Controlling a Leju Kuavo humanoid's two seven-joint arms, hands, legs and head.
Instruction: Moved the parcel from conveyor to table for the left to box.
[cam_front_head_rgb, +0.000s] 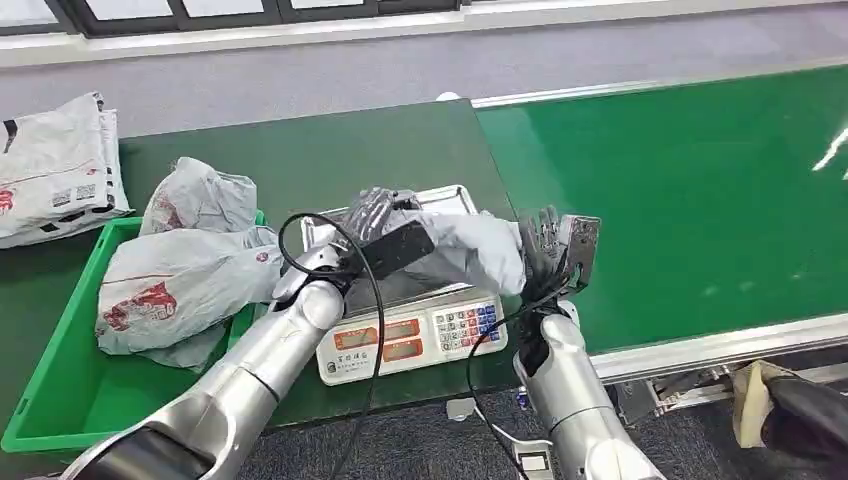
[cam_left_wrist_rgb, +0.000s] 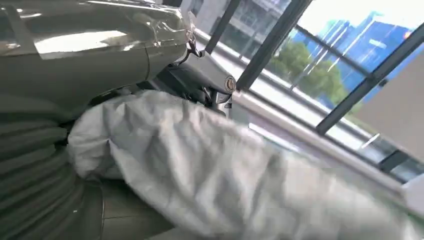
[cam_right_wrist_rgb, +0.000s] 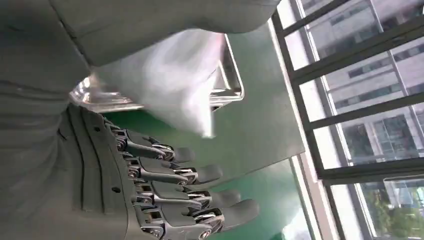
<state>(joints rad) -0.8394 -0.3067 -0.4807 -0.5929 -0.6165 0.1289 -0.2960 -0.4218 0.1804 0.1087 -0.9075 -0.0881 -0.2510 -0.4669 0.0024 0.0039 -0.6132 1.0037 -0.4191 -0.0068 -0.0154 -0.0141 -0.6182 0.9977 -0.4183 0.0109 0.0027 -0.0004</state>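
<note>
Dark green table (cam_front_head_rgb: 300, 150) ran up against a brighter green conveyor belt (cam_front_head_rgb: 700, 200), with a window frame along the far wall and grey floor beyond. A white electronic scale with a steel tray (cam_front_head_rgb: 412, 335) sat at the table's near edge, just beside the belt. The crumpled grey plastic parcel (cam_front_head_rgb: 470, 250) lay on the scale's tray, its far end hanging over the tray edge toward the conveyor. Left hand (cam_front_head_rgb: 375, 215) rested over the parcel's left part, dark fingers curled down on it; in the left wrist view the grey bag (cam_left_wrist_rgb: 210, 165) sat right against the ribbed cover, so the hand appeared to be gripping it, though the fingers themselves were mostly hidden. Right hand (cam_front_head_rgb: 545, 240) stood upright at the parcel's right end, over the seam of table and belt; right wrist view showed its fingers (cam_right_wrist_rgb: 200, 175) straight and apart, holding nothing, with the parcel (cam_right_wrist_rgb: 170, 80) and the steel tray just beside them. A green plastic bin (cam_front_head_rgb: 60, 400) sat at the left of the table with several grey parcel bags (cam_front_head_rgb: 185, 270) piled in it. More white mailer bags (cam_front_head_rgb: 55, 170) lay beyond the bin
</note>
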